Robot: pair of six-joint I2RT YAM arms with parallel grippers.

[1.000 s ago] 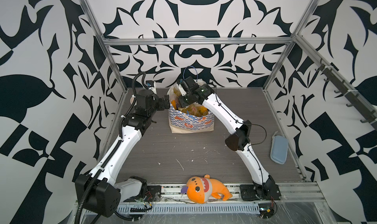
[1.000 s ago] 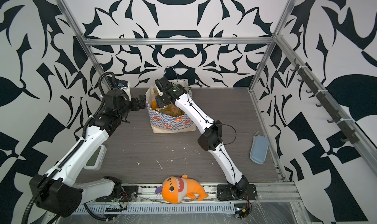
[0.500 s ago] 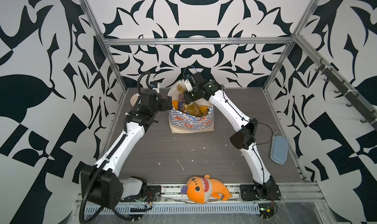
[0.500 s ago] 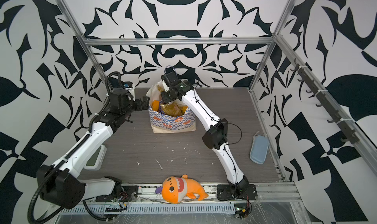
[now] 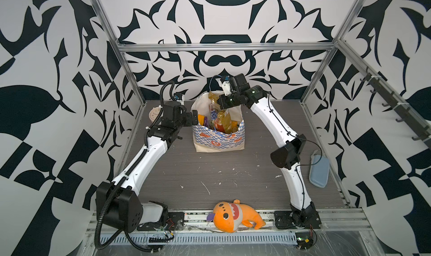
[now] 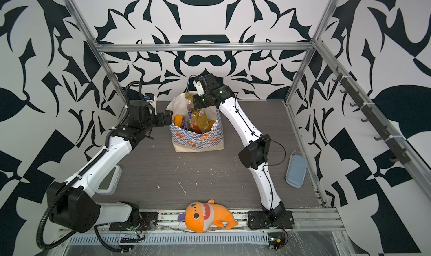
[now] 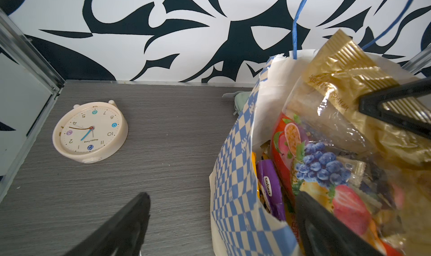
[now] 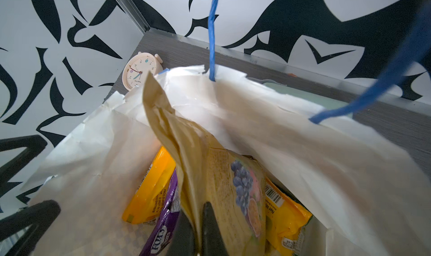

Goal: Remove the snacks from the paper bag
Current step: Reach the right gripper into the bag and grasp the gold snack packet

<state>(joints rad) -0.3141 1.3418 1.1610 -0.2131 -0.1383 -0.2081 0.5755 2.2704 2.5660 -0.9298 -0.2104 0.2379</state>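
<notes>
1. Snacks point(image 5: 219, 121) in the paper bag point(image 5: 219, 140), upright at the back of the surface point(image 5: 210, 173); none out on it yet.
2. Right end effector point(image 8: 198, 233) clamped on a gold-edged fruit packet point(image 8: 210, 173), raised partly above the rim.
3. Left end effector point(image 7: 224, 196) spread wide, astride the bag's side wall.
4. Looks like mid-lift on the first packet; next calls for clearing the cord handle point(image 8: 212, 33), then setting down beside the bag.

Paper bag point(image 5: 219, 141) upright; snacks point(image 5: 222, 124) inside, gold packet point(image 5: 212, 98) above rim.
</notes>
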